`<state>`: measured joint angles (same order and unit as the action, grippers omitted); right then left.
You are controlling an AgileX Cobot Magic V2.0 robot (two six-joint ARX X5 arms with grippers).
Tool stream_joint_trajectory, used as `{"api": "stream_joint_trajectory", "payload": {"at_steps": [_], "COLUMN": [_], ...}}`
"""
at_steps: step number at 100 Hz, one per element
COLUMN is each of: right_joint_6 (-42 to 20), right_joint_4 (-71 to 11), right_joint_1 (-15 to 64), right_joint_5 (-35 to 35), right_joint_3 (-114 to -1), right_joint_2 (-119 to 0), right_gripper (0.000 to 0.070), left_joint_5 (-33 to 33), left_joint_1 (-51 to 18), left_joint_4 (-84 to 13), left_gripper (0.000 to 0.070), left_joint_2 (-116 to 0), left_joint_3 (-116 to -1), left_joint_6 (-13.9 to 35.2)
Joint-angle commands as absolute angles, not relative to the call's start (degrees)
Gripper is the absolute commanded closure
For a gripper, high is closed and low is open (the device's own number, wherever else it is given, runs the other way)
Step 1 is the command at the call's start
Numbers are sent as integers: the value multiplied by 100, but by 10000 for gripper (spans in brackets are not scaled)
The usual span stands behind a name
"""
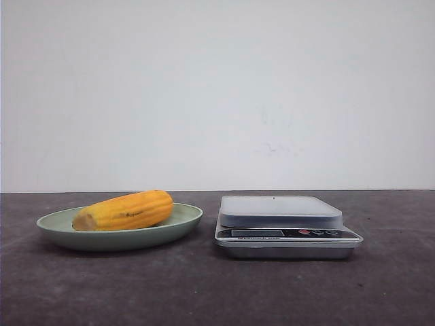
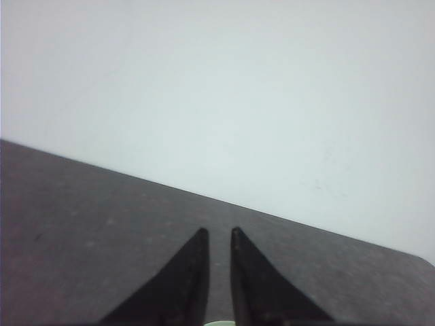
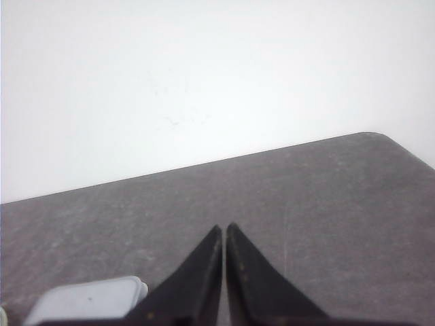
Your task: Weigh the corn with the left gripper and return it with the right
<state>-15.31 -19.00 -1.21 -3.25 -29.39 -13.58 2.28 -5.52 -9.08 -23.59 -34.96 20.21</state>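
The corn (image 1: 124,210), a stubby yellow-orange cob with its pale cut end to the left, lies on its side in the green plate (image 1: 183,219) at the table's left. A silver kitchen scale (image 1: 280,212) with an empty platform stands just right of the plate. Neither gripper shows in the front view. In the left wrist view my left gripper (image 2: 218,232) hovers over bare table with a narrow gap between its black fingers and holds nothing; a sliver of the plate (image 2: 219,323) shows beneath it. My right gripper (image 3: 224,227) is shut and empty, held high and well away from the scale's platform (image 3: 85,300).
The dark grey tabletop (image 1: 217,292) runs back to a plain white wall. Its rounded far right corner (image 3: 370,136) shows in the right wrist view. Nothing else stands on the table.
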Motion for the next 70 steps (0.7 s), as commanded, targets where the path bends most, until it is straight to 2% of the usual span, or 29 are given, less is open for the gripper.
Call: {"api": "stream_joint_trajectory", "payload": {"at_steps": [1, 5, 13, 18, 23, 42, 70], "right_joint_6": [-1492, -1406, -1184, -1068, -991, -985, -1098], "right_joint_4": [-2088, -2259, -2578, -2694, -2740, -2943, -3439], "right_joint_1": [-115, -115, -115, -115, -110, -32, 5], "right_joint_5": [-338, -342, -344, -373, -449, -794, -1363], "right_joint_3": [-3301, -3483, -3789, -3933, -4038, -4399, -4786], "right_joint_2": [-1505, -1579, -1691, -1734, -1767, -1841, -2130], "right_gripper": [670, 594, 372, 266, 230, 230, 230], "left_joint_5": [370, 456, 672, 766, 878, 1361, 1350], "left_joint_1": [-558, -558, -561, -561, -565, -663, -1461], "left_joint_4": [-1085, -1251, -1612, -1791, -1962, -2366, -2742], "left_gripper": [630, 534, 281, 215, 213, 214, 214], "left_joint_2": [-2661, -2834, -3114, -3234, -3336, -3688, -5312], "left_joint_3": [-3911, -4130, -4488, -4624, -4735, -5072, -6117], "left_joint_6": [1732, 1675, 1516, 1444, 1411, 1216, 609]}}
